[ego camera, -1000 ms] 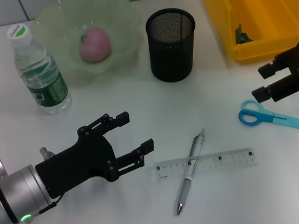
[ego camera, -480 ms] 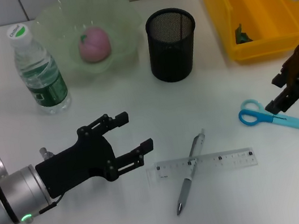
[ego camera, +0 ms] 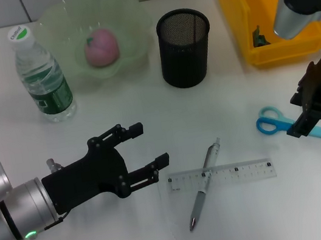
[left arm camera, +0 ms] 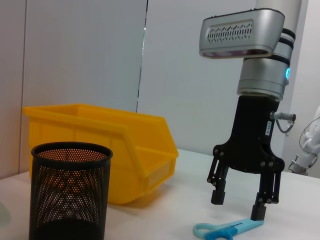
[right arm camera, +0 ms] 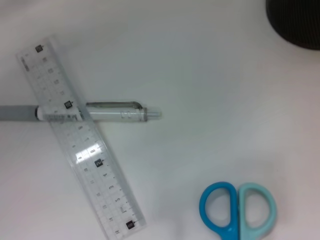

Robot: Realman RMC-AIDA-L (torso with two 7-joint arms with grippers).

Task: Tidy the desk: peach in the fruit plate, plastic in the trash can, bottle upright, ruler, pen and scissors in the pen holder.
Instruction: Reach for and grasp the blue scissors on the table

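Observation:
The blue scissors (ego camera: 277,124) lie flat at the right, also in the left wrist view (left arm camera: 227,230) and right wrist view (right arm camera: 237,210). My right gripper (ego camera: 298,115) points down just above their blades, open and holding nothing (left arm camera: 236,206). A grey pen (ego camera: 205,183) lies crossed with a clear ruler (ego camera: 243,172) at front centre; both show below the right wrist, pen (right arm camera: 115,112) and ruler (right arm camera: 85,150). The black mesh pen holder (ego camera: 184,47) stands behind. My left gripper (ego camera: 152,142) hovers open left of the ruler. The peach (ego camera: 102,48) sits in the green plate (ego camera: 124,15). The bottle (ego camera: 42,75) stands upright.
A yellow bin (ego camera: 241,14) at the back right holds a green scrap of plastic (ego camera: 259,37). It stands right of the pen holder (left arm camera: 70,192) and shows in the left wrist view too (left arm camera: 125,150). The right arm's silver link rises over the bin.
The right arm has swung from a slant to pointing almost straight down and now stands over the scissors' blades. My left gripper has crept slightly toward the ruler.

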